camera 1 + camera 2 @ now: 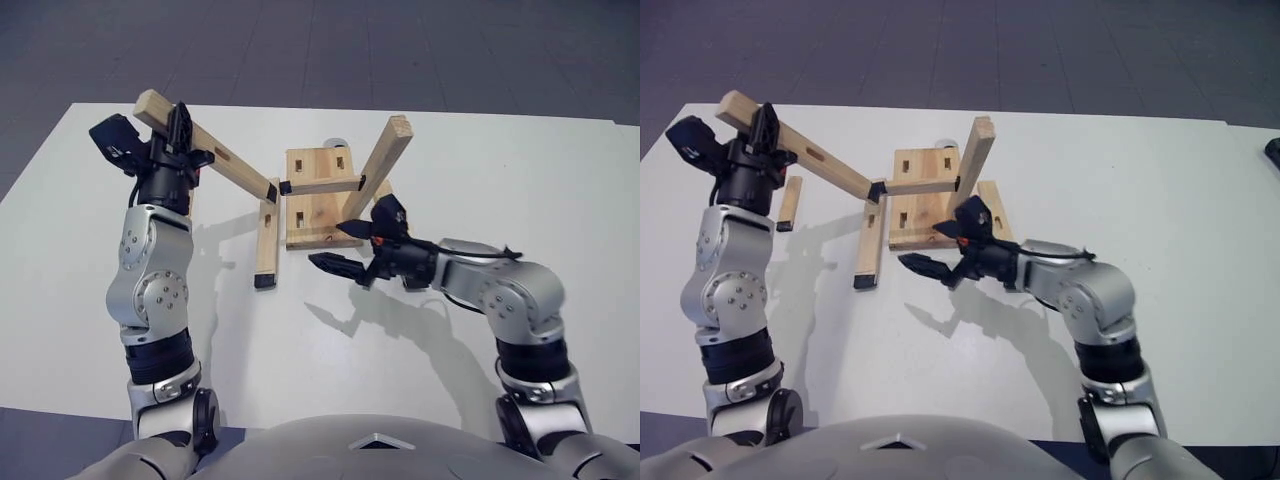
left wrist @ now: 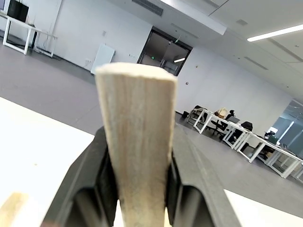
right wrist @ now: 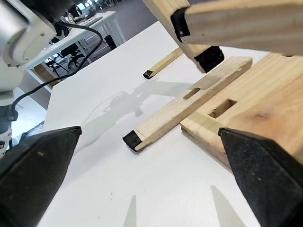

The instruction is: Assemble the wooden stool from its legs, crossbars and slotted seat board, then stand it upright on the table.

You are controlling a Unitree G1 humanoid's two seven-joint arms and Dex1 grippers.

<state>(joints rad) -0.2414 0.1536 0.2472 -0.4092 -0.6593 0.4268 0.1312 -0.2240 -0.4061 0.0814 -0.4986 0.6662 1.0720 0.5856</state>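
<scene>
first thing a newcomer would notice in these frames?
The left pincer, raised over the far left of the white table, is shut on a pale wooden leg. That leg slants down to a thin wooden crossbar, which is joined only to a second leg leaning at the right side of the flat slotted wooden seat board. The right pincer hangs open in front of the board, and a loose pale leg lies beside it.

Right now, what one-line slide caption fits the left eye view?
Left gripper holds a raised leg near a crossbar joined to a second leg at the seat board; open right gripper hovers nearby.
</scene>
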